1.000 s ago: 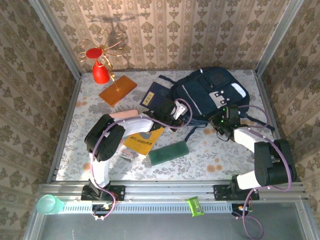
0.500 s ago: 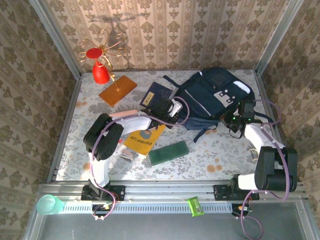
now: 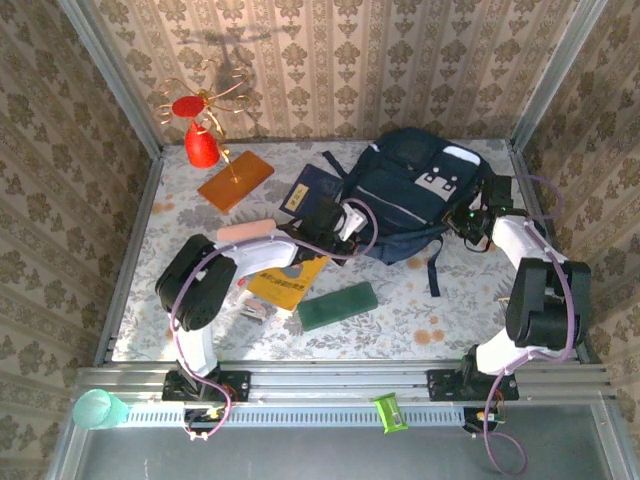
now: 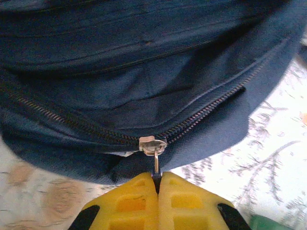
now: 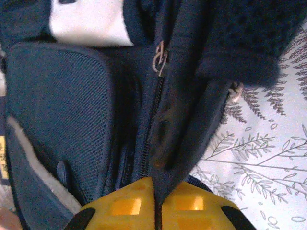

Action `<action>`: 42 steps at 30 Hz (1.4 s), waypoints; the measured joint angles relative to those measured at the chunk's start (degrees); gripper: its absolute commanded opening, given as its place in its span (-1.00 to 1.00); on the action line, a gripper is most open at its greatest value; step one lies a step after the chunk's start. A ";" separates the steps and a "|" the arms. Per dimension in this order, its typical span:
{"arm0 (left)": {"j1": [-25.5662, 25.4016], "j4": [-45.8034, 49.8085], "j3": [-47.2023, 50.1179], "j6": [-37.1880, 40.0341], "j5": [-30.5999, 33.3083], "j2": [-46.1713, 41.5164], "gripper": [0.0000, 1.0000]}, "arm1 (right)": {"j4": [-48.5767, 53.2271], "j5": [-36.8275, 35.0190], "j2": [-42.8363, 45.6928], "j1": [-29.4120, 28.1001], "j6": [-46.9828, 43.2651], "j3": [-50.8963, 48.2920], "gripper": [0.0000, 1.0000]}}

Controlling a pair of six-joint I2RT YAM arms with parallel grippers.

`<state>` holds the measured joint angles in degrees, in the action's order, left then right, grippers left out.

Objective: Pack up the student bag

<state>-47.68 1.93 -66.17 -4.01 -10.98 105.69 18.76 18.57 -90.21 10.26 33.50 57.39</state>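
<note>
Toward the back of the counter [image 3: 420, 315], right of centre, the student bag [image 3: 410, 190] lies flat, well apart from the yellow book [image 3: 285, 280] and the green case [image 3: 337, 305] nearer to us. Within the last second the bag has swung round. Its white patch [image 3: 460, 156] now points toward the back wall, and a loose strap [image 3: 434, 268] trails toward the near edge.

The right arm [image 3: 530, 260] has carried its end of the bag outward and farther back, while the left arm [image 3: 250, 255] has kept its place at the bag's near-left edge. The left jaws are pressed together on the zipper pull [image 4: 156, 160], which hangs from its slider [image 4: 152, 144]. The right jaws pinch a fold of dark fabric [image 5: 165, 139] beside another zipper.

We judge that the 2 arms are stretching and turning the bag so the zipper can run freely. Packing itself looks barely begun, since the book and the case both lie outside the bag.
</note>
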 measured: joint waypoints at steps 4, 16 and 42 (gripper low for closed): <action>-2.32 -0.04 0.09 -1.68 -1.42 0.11 -1.00 | 1.01 -1.55 0.31 0.11 -2.21 0.22 0.09; -3.74 -0.02 -2.56 -3.17 -3.19 2.60 -1.00 | -1.60 -1.42 17.84 -8.48 4.85 -16.15 0.73; 1.66 -0.26 -0.55 -0.33 0.94 0.72 -1.00 | -2.32 -0.22 14.60 -0.02 3.72 -16.13 -0.91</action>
<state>-46.02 1.67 -66.72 -4.34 -10.04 106.41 16.45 18.35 -75.61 10.24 37.21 41.25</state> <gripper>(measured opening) 0.045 0.069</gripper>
